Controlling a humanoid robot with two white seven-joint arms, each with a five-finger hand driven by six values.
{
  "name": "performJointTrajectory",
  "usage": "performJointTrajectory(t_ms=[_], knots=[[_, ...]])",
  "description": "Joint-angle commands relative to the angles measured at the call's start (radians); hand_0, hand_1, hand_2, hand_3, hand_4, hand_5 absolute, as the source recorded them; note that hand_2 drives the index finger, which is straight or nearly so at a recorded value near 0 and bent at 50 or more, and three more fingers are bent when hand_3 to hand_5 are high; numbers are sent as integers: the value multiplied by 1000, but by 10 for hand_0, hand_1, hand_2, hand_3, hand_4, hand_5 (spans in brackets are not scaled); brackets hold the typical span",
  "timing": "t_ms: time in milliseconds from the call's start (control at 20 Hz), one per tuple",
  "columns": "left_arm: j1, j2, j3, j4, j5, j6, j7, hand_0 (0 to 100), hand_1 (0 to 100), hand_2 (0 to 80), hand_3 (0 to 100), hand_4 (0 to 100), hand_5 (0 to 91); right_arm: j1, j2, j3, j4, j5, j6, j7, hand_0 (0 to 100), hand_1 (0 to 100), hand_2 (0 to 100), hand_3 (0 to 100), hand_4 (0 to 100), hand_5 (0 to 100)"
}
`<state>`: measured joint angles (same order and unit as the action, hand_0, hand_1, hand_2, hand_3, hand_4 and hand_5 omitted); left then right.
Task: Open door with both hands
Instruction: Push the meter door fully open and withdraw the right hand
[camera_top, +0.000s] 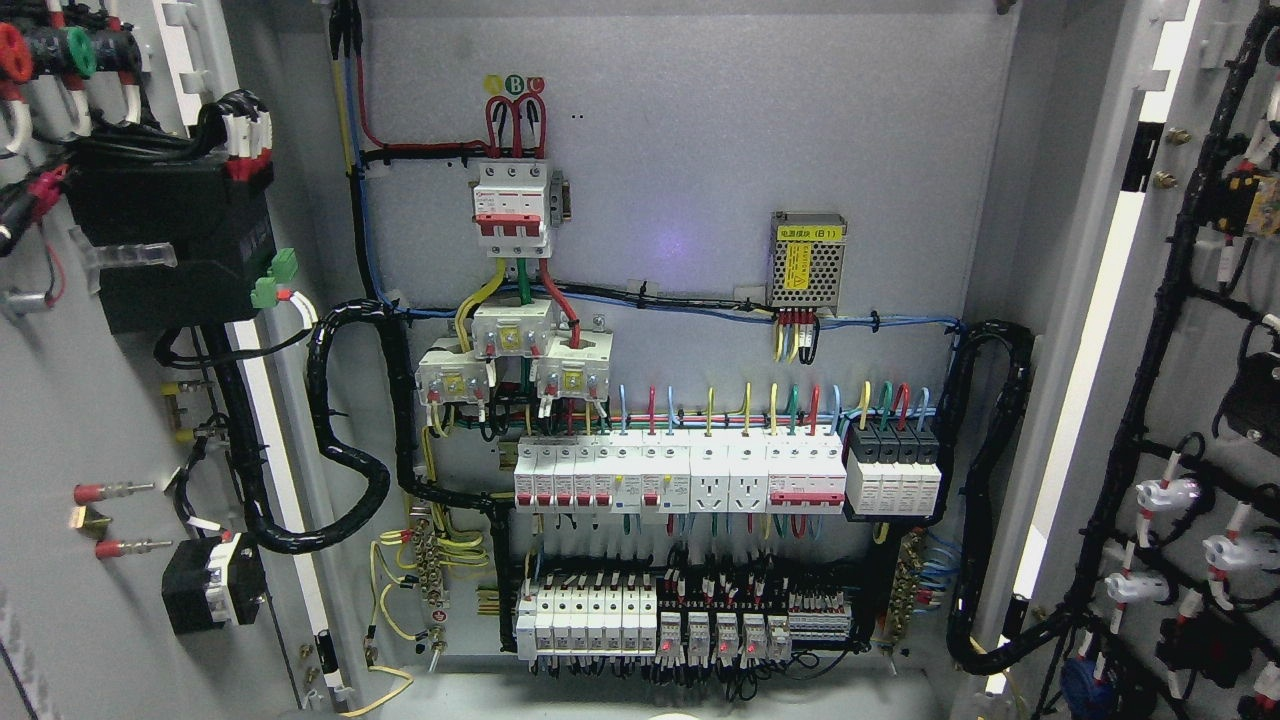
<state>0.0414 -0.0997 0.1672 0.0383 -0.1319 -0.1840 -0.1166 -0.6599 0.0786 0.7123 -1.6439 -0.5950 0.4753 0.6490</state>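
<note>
Both cabinet doors stand swung wide open. The left door (60, 420) fills the picture's left edge, its inner face carrying a black module and wiring. At the right edge is the right door (1215, 330), with black cable looms and white connectors on its inside. Between them the cabinet's grey back panel (700, 130) shows in full. Neither of my hands nor any arm is in view.
On the back panel are a red-and-white main breaker (512, 205), a metal power supply with a yellow label (808, 258), a row of white breakers and sockets (690, 475), and lower terminal rows (680, 625). Thick black conduits (345, 470) loop from both doors into the cabinet.
</note>
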Motion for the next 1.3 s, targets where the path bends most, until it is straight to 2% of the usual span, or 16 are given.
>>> performJointTrajectory(t_ms=[0, 150, 301, 401, 501, 551, 651, 801, 902, 1002, 1052, 1152, 1252], knots=[[0, 0, 0, 0, 0, 0, 0, 0, 0, 0, 0, 0, 0, 77, -152, -170, 3, -2, -24, -2, 0, 0, 0, 0, 0, 0], [0, 0, 0, 0, 0, 0, 0, 0, 0, 0, 0, 0, 0, 134, -221, -288, -5, -3, -73, -2, 0, 0, 0, 0, 0, 0], [0, 0, 0, 0, 0, 0, 0, 0, 0, 0, 0, 0, 0, 210, -272, -399, -36, -6, -193, -2, 0, 0, 0, 0, 0, 0], [0, 0, 0, 0, 0, 0, 0, 0, 0, 0, 0, 0, 0, 302, -313, -445, -107, -6, -309, -2, 0, 0, 0, 0, 0, 0], [-2, 2, -8, 0, -8, 0, -3, 0, 0, 0, 0, 0, 0, 415, -348, -470, -164, -6, -461, -2, 0, 0, 0, 0, 0, 0], [0, 2, -34, -3, -2, -5, -11, 0, 0, 0, 0, 0, 0, 462, -364, -479, -194, -6, -533, -2, 0, 0, 0, 0, 0, 0], [12, 14, -144, -91, 1, -12, -34, 0, 0, 0, 0, 0, 0, 566, -401, -508, -237, -5, -651, -3, 0, 0, 0, 0, 0, 0], [127, 26, -245, -558, 57, -136, -69, 0, 0, 0, 0, 0, 0, 698, -412, -531, -263, -6, -762, -3, 0, 0, 0, 0, 0, 0], [208, 67, -384, -900, 106, -236, -77, 0, 0, 0, 0, 0, 0, 768, -408, -551, -270, -6, -835, -3, 0, 0, 0, 0, 0, 0], [251, 168, -555, -1186, 156, -290, -83, 0, 0, 0, 0, 0, 0, 828, -402, -600, -278, -6, -912, -3, 0, 0, 0, 0, 0, 0], [256, 217, -601, -1316, 179, -317, -83, 0, 0, 0, 0, 0, 0, 859, -401, -635, -281, -6, -950, -5, 0, 0, 0, 0, 0, 0], [253, 258, -615, -1501, 201, -405, -83, 0, 0, 0, 0, 0, 0, 914, -398, -691, -295, -6, -1026, -5, 0, 0, 0, 0, 0, 0], [241, 261, -612, -1601, 202, -538, -83, 0, 0, 0, 0, 0, 0, 959, -398, -724, -330, -8, -1102, -5, 0, 0, 0, 0, 0, 0]])
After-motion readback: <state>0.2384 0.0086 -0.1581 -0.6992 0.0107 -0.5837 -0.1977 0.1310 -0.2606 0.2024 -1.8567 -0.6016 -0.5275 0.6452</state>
